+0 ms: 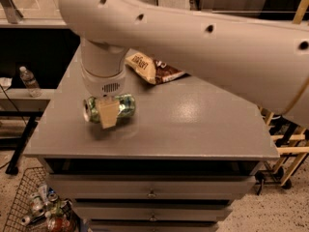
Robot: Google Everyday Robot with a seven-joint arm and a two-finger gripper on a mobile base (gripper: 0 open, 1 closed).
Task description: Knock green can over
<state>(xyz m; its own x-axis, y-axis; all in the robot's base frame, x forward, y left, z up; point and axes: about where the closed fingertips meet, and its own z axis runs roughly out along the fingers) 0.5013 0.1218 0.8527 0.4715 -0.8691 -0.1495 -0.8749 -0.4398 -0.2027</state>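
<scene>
The green can (123,105) lies on its side near the front left of the grey table (193,124), its silver top facing left. My gripper (109,114) hangs from the white wrist straight above the can. It is shut on the can, and a cream finger (109,111) crosses the can's front. I cannot tell whether the can rests on the tabletop or hangs just above it. The big white arm fills the top of the view.
A brown and cream chip bag (153,67) lies behind the can, partly under the arm. A water bottle (30,80) stands on a ledge to the left. A wire basket of cans (36,208) sits on the floor. Drawers (152,193) are below the tabletop.
</scene>
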